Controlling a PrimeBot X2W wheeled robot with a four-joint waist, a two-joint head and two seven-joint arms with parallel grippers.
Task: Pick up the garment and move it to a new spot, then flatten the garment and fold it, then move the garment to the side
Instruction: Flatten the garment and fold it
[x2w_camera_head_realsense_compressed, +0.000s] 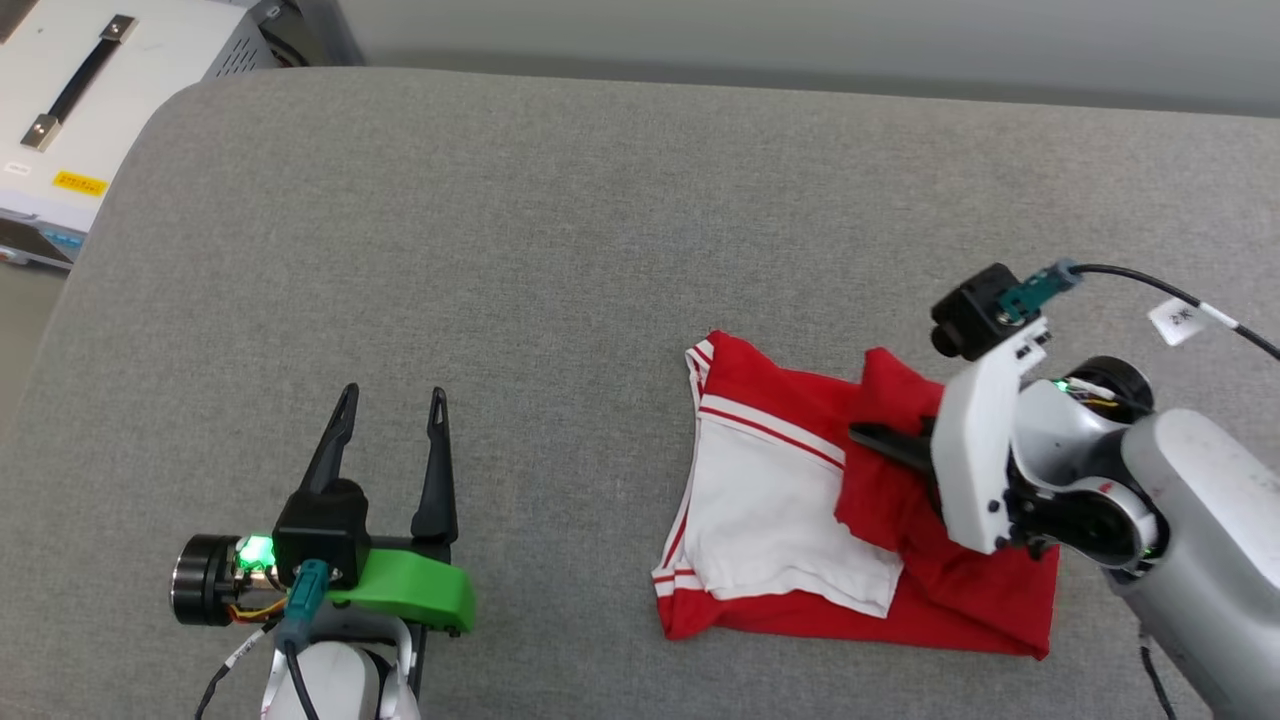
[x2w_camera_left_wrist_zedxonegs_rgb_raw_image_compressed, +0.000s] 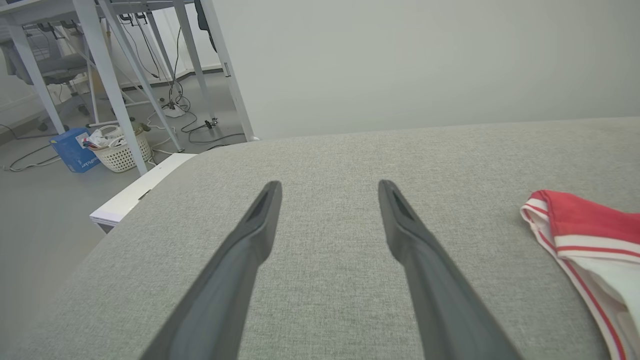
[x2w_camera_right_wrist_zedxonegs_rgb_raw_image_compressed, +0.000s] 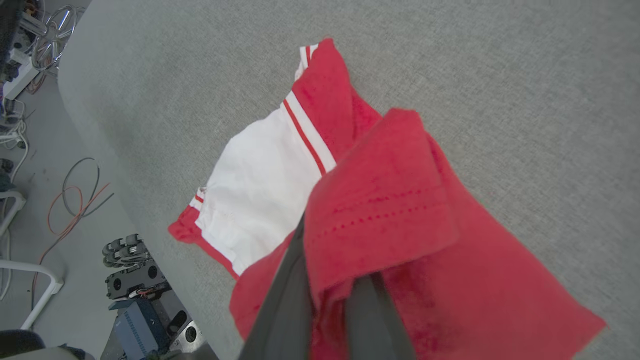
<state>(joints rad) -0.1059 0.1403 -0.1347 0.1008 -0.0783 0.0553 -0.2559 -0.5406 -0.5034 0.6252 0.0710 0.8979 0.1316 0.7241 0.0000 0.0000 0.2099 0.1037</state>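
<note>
The left gripper, with two long dark tapered fingers (green plastic bracket at its wrist), points forward with its jaws spread wide. The right gripper, on a pale grey forearm angled inward, is clamped on a fold of the red garment.

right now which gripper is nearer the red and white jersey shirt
Right. The right gripper is shut on a fold of the red-and-white jersey shirt; the left gripper stands open over the grey padded surface, apart, to its left.
</note>
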